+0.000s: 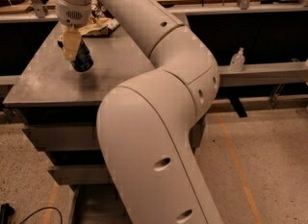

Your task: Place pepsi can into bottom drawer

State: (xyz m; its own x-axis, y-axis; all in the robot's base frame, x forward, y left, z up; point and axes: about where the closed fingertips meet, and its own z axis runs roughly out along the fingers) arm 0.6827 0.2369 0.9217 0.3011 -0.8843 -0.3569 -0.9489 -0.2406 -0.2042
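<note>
The pepsi can [83, 60], dark blue, is over the left part of the grey cabinet top [43, 81], tilted with its base toward the right. My gripper [73, 50] comes down from above and its pale fingers [70, 43] are closed around the can's upper part. The can seems to hang just above the surface, with a faint shadow under it. The bottom drawer [91, 208] shows as a dark open tray at the foot of the cabinet, mostly hidden behind my arm.
A crumpled snack bag [98, 23] lies on the cabinet top behind the can. My thick arm [159, 122] covers the cabinet's right half. Two closed drawer fronts [62, 136] sit above the bottom drawer. A small clear bottle [237, 59] stands on the rail at the right. A cable [29, 214] lies on the floor.
</note>
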